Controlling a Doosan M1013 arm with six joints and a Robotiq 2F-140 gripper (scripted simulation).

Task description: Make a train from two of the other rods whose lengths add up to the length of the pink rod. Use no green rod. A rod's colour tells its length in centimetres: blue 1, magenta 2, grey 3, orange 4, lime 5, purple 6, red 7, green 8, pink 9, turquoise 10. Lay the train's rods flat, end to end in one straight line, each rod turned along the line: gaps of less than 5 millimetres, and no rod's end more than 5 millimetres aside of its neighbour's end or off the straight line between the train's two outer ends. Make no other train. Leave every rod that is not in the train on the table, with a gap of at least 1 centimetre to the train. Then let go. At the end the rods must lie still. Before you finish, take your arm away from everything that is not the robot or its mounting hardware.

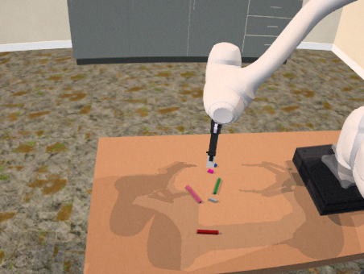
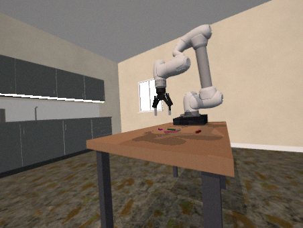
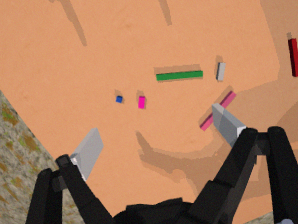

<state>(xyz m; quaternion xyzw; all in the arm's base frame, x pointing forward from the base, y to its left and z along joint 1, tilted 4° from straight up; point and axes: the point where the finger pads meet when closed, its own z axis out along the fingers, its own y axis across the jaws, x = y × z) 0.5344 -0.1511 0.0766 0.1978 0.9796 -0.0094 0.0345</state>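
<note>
My gripper point(image 1: 211, 161) is open and empty, hanging well above the table over its far middle part; it also shows in the side view point(image 2: 162, 110) and the wrist view point(image 3: 156, 135). Below it lie the short magenta rod point(image 1: 210, 171) point(image 3: 141, 102) and, a small gap beyond, the tiny blue rod point(image 1: 216, 164) point(image 3: 119, 99). The pink rod point(image 1: 193, 193) lies slanted nearer the front, partly hidden by a finger in the wrist view. The red rod point(image 1: 208, 231) point(image 3: 293, 56) lies alone nearer the front edge.
A green rod point(image 1: 217, 185) point(image 3: 178, 75) lies between the magenta and grey rods. A short grey rod point(image 1: 213, 200) point(image 3: 220, 71) lies just by the pink rod's near end. The arm's black base point(image 1: 326, 177) stands at the table's right.
</note>
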